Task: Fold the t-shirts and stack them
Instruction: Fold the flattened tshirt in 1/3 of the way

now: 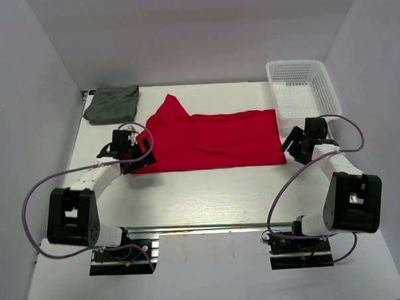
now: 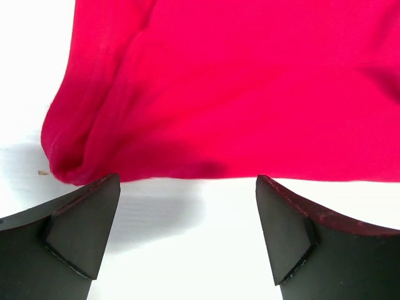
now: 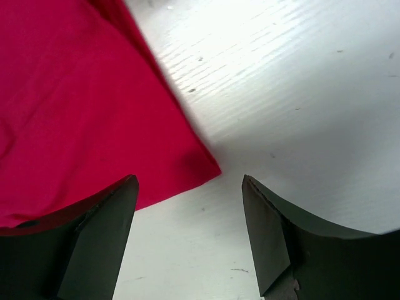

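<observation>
Red shirt point(image 1: 213, 141): folded in half lengthwise, flat mid-table, lightly creased, one sleeve pointing far-left.
Grey-green shirt point(image 1: 112, 104): far-left corner, seemingly folded.
Left gripper point(image 2: 187, 182): fingers released, empty, at the red shirt's near-left corner.
Right gripper point(image 3: 189, 181): released, empty, at its near-right corner.
Surface: white table point(image 1: 208, 196); mesh basket point(image 1: 302, 89) far right; pale walls.

The plain bright red t-shirt point(image 1: 213, 141) lies flat as a wide left-to-right band across the middle, lightly creased, one sleeve angled far-left, while the plain dark grey-green t-shirt point(image 1: 112, 104) lies apart at the far left, bundled compactly.
</observation>
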You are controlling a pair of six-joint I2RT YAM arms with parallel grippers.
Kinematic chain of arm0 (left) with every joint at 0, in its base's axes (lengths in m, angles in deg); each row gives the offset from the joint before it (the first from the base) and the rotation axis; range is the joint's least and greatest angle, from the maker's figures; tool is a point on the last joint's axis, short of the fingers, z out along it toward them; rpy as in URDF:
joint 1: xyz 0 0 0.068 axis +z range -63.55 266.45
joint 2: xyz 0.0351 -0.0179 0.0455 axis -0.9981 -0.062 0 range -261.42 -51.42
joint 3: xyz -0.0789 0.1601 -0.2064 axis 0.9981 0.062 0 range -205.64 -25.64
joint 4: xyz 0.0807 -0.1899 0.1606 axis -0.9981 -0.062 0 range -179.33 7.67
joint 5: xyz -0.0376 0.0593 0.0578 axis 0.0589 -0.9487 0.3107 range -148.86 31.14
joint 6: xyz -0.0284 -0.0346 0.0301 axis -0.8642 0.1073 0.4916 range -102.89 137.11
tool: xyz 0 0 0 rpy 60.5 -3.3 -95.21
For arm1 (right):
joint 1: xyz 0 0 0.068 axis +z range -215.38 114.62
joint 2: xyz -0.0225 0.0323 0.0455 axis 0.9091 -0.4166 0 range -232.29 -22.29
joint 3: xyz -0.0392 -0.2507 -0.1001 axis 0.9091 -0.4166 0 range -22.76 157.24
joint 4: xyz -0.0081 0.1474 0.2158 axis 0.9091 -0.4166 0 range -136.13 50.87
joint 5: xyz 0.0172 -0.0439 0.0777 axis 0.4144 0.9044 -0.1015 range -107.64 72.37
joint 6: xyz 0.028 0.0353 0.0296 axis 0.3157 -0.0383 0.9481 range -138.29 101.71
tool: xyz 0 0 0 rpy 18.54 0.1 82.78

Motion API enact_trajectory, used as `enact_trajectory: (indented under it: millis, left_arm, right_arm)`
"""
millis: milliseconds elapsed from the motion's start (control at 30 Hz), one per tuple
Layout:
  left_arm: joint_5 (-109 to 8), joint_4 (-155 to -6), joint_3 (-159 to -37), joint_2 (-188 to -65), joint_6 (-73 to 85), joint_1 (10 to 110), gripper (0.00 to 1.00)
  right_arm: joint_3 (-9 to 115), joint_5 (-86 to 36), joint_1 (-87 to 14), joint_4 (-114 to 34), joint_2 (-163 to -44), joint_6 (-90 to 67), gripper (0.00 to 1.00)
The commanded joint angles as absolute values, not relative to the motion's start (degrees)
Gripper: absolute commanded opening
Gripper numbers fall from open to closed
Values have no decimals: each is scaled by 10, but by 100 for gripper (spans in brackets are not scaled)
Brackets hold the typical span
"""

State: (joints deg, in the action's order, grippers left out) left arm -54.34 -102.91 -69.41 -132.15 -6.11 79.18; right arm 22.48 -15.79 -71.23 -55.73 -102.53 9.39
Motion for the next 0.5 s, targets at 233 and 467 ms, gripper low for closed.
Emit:
enact_trajectory:
  millis: [233, 467]
  left_arm:
    - [-470, -976, -754, -1330, -76, 789, 100]
    - [-430, -938, -773, -1434, -76, 789, 100]
  right_arm:
    - [241, -282, -684, -495, -1035, 60, 90]
    - [248, -325, -670, -469, -1103, 76, 90]
